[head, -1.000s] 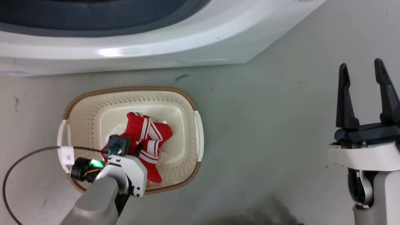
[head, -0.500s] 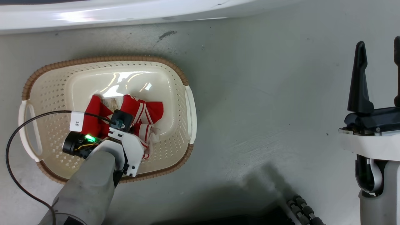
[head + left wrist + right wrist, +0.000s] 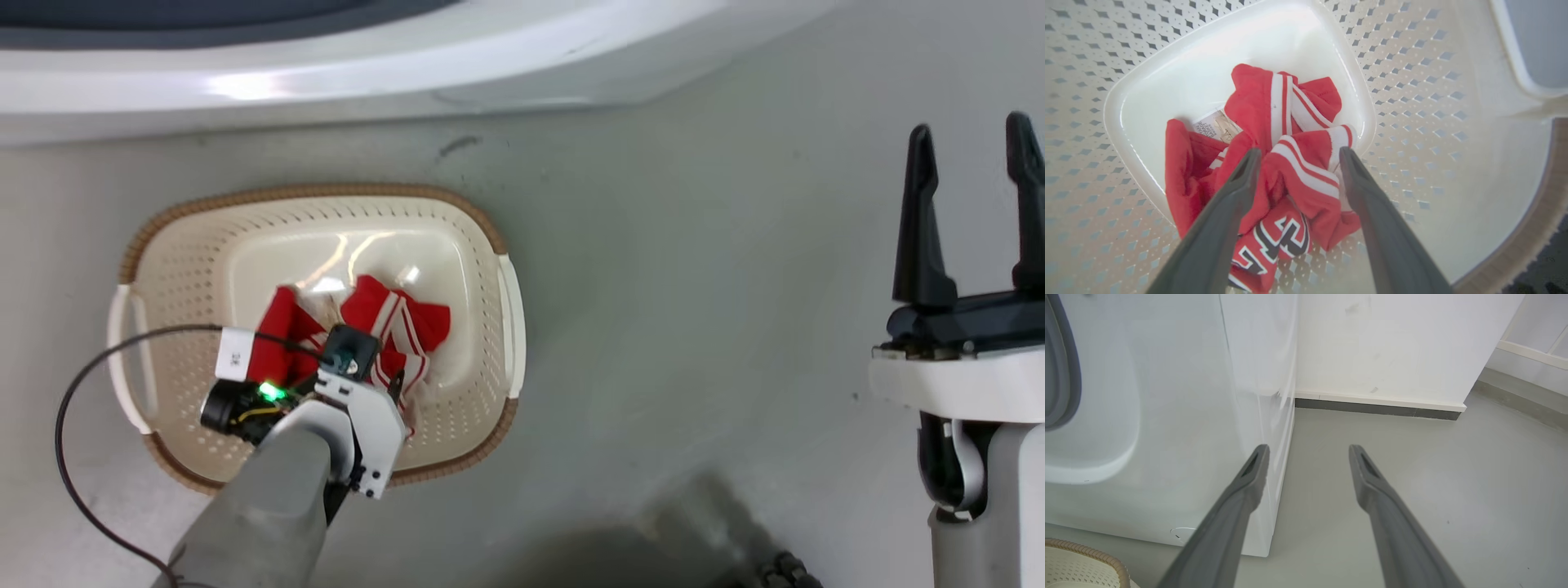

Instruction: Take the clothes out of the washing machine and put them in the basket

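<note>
Head view: the basket (image 3: 310, 194) stands on grey floor (image 3: 694, 286) near the washing machine (image 3: 326, 82), with the clothes (image 3: 408, 318) heaped on its bottom, inside the brown rim. The right gripper (image 3: 971, 155) hangs well apart over bare floor, jaws spread.

Left wrist view: the left gripper (image 3: 1298, 157) is down inside the basket, jaws spread with red cloth between them.

Right wrist view: the machine's front corner is just left of the gripper, and the floor lies open rightward to the wall (image 3: 1372, 347).

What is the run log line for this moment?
left tool: open over red jerseys | red jerseys: in basket | right tool: open, empty
</note>
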{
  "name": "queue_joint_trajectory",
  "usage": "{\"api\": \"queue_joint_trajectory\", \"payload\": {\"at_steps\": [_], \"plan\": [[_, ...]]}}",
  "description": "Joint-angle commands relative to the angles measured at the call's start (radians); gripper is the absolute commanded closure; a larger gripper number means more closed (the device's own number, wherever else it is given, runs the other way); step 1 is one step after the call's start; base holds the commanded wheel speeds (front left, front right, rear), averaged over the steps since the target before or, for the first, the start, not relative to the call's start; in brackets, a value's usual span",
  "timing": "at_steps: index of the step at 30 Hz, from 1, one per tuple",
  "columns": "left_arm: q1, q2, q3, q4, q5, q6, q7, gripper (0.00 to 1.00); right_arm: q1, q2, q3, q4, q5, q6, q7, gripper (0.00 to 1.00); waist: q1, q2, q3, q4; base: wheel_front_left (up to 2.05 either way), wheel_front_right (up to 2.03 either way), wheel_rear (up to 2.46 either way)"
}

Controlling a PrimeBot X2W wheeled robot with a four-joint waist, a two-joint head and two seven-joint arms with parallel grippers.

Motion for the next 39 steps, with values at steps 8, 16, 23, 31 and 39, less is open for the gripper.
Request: {"api": "queue_joint_trajectory", "payload": {"at_steps": [8,16,23,31,39], "plan": [[0.086,-0.018,0.032,-0.026,-0.035,0.026,-0.064,0.00,0.078,0.001,0.006,0.035,-0.023,-0.001,-0.002,0.00,-0.0001,0.0000,-0.214,0.052,0.00,0.00,0.00],[0.211,0.032,0.131,-0.281,-0.022,0.098,-0.068,0.00,0.150,0.000,0.008,0.056,-0.033,-0.001,-0.002,0.00,-0.0001,0.0000,-0.350,0.075,0.00,0.00,0.00],[0.345,0.057,0.275,-0.535,0.038,0.157,-0.068,0.00,0.207,0.000,0.008,0.070,-0.036,-0.001,-0.002,0.00,-0.0001,0.0000,-0.447,0.086,0.00,0.00,0.00],[0.459,0.041,0.453,-0.813,0.137,0.180,-0.068,0.00,0.250,0.001,0.010,0.078,-0.035,-0.001,-0.002,0.00,-0.0001,0.0000,-0.521,0.088,0.00,0.00,0.00],[0.410,0.023,0.577,-0.913,0.207,0.149,-0.068,0.00,0.253,0.001,0.023,0.080,-0.027,-0.001,-0.002,0.00,-0.0001,0.0000,-0.540,0.071,0.00,0.00,0.00]]}}
